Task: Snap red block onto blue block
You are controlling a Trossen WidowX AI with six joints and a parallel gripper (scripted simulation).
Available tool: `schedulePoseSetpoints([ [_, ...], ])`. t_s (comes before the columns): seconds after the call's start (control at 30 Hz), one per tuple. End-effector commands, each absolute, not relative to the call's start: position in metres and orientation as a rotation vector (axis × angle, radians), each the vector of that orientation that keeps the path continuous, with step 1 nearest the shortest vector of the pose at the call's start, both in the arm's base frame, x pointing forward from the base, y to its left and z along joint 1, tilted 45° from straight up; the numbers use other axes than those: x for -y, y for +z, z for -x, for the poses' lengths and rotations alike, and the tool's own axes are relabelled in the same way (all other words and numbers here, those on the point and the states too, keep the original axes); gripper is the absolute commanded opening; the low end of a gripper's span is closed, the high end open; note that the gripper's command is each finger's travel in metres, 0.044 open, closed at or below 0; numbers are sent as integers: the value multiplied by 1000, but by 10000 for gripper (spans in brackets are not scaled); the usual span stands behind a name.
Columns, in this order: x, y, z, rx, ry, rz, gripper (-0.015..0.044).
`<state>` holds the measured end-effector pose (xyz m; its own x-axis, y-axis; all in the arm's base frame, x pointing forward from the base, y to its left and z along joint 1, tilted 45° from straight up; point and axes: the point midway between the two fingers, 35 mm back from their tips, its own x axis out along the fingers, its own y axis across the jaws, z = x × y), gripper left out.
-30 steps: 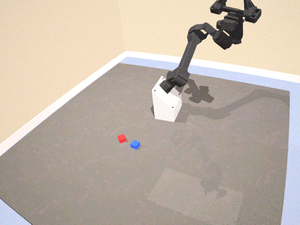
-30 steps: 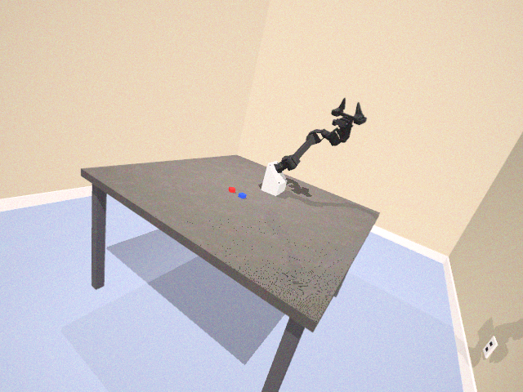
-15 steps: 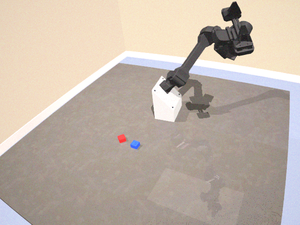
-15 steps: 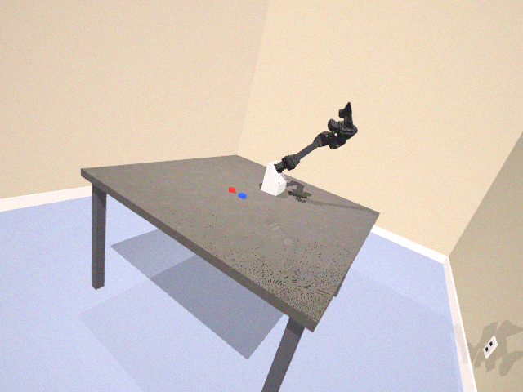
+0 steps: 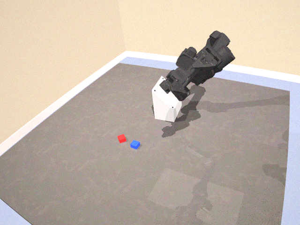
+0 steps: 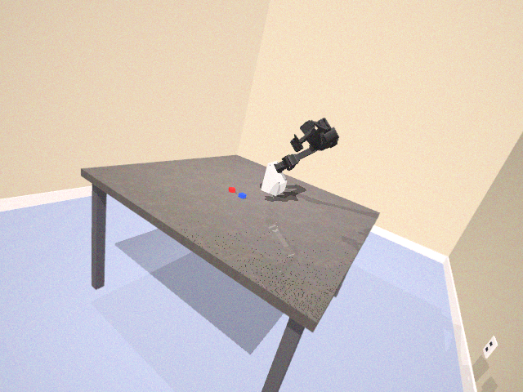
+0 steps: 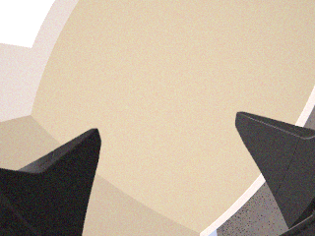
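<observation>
The red block [image 5: 122,138] [image 6: 231,189] lies flat on the table in front of the arm's base. The blue block [image 5: 135,144] [image 6: 242,195] sits just right of it in the top and exterior views, with studs faintly visible on top. A narrow gap separates the blocks. My gripper [image 6: 296,142] [image 7: 167,122] is wide open and empty. It is high above the table and well away from both blocks. The wrist view shows both dark fingers against the wall, and neither block. The fingers cannot be made out clearly in the top view.
The arm's white base [image 5: 164,108] [image 6: 272,181] stands on the grey-brown table [image 5: 79,174] [image 6: 168,181], behind and to the right of the blocks. The dark arm leans up and right from it. Walls rise beyond the table.
</observation>
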<state>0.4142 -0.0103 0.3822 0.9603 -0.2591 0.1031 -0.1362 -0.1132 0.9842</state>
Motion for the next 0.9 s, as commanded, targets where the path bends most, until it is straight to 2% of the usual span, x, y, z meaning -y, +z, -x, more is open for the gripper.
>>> schedulePoseSetpoints([
  [0.0,22,315,-448,78,-272,-1474,440],
  [0.2,42,220,-469,-259,-416,-1221,440],
  [0.43,62,107,-461,-692,-477,-1004,440],
  [0.67,69,6,-420,-1136,-411,-904,440],
  [0.87,60,-67,-359,-1527,-209,-937,440],
])
